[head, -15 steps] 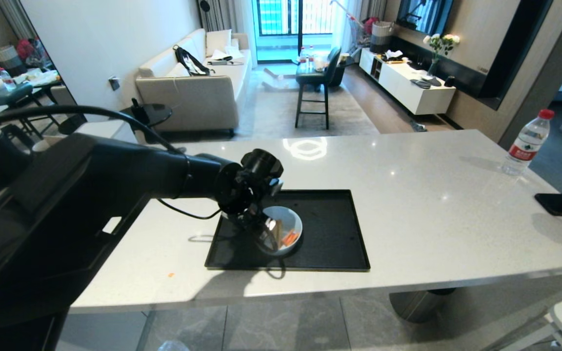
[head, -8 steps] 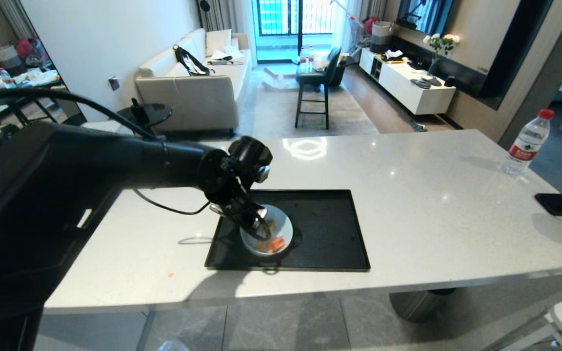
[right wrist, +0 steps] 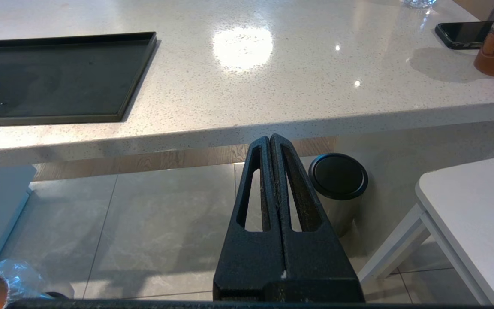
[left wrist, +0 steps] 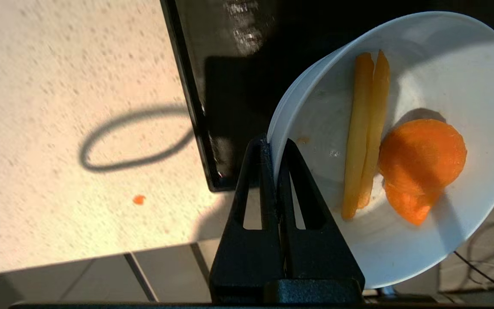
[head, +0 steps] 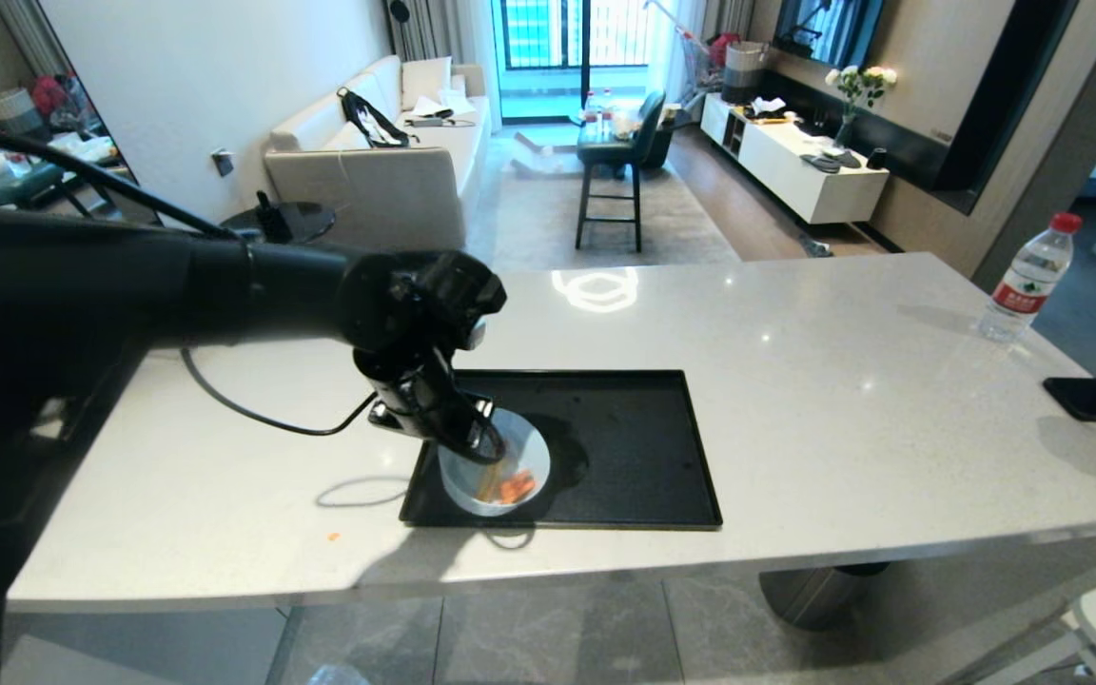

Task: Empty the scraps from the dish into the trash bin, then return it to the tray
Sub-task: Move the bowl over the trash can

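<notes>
Spill risk near the tray's (head: 624, 447) front-left corner.
Left hand (left wrist: 276, 143) is pinching the tilted dish's (left wrist: 423, 86) thin rim; scraps (left wrist: 401, 167) are still lying in the bottom.

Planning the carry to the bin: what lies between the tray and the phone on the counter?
Nothing: the head view shows only bare counter between the tray and the phone.

Left arm (head: 177, 285): matte-black, thick tubular links ending in a knobbed, rounded wrist housing, with a thin black cable looping loose beneath it. Left gripper (left wrist: 276, 148) and right gripper (right wrist: 271, 143): black tapered jaws, each finger pierced by a long triangular slot; the right pair dusty.
</notes>
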Available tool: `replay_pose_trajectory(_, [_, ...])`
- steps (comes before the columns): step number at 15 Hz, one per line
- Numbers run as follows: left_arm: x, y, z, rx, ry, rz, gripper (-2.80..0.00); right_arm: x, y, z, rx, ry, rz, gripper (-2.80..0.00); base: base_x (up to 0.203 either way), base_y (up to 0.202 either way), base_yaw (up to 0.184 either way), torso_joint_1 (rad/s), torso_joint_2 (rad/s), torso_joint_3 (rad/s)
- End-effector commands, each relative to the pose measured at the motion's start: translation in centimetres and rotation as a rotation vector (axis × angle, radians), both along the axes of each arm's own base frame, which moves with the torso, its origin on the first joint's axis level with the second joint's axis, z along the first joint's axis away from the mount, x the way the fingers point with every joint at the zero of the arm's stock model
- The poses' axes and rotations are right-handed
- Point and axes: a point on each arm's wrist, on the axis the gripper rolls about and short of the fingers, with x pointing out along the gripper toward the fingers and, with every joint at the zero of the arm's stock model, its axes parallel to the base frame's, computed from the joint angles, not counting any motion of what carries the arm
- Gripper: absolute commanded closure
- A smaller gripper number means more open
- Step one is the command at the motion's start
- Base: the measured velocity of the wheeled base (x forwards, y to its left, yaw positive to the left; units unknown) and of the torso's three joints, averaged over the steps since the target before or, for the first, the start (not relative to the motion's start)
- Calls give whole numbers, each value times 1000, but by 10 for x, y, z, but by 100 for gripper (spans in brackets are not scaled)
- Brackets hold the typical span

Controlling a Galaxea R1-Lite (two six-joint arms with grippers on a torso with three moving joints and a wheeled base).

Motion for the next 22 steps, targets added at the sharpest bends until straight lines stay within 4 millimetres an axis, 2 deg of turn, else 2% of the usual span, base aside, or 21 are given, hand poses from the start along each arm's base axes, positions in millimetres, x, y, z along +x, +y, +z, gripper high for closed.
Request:
replay_pose_trajectory(1, [-7,3,11,-37,10,21,0,0,0,0,0,-1,0,0,0,0,0,0,0,0])
replay_pose_trajectory(5, [-19,16,28,-93,41,90,0,0,0,0,0,-1,0,0,0,0,0,0,0,0])
replay_pose_trajectory(7, [-26,28,40,-107,33,130,0,0,0,0,0,-2,0,0,0,0,0,0,0,0])
replay_pose_trajectory(13, [-61,87,71,-128,-19,253,0,0,0,0,0,-1,0,0,0,0,0,0,0,0])
replay_pose_trajectory(15, [-80,107,82,-138,-47,293,0,0,0,0,0,-2,0,0,0,0,0,0,0,0])
replay_pose_trajectory(17, [-106,126,87,-138,-59,331,0,0,0,0,0,-1,0,0,0,0,0,0,0,0])
replay_pose_trajectory(20, [-150,151,82,-130,-53,392,0,0,0,0,0,-1,0,0,0,0,0,0,0,0])
replay_pose_trajectory(22, [-175,166,71,-118,-33,447,0,0,0,0,0,-1,0,0,0,0,0,0,0,0])
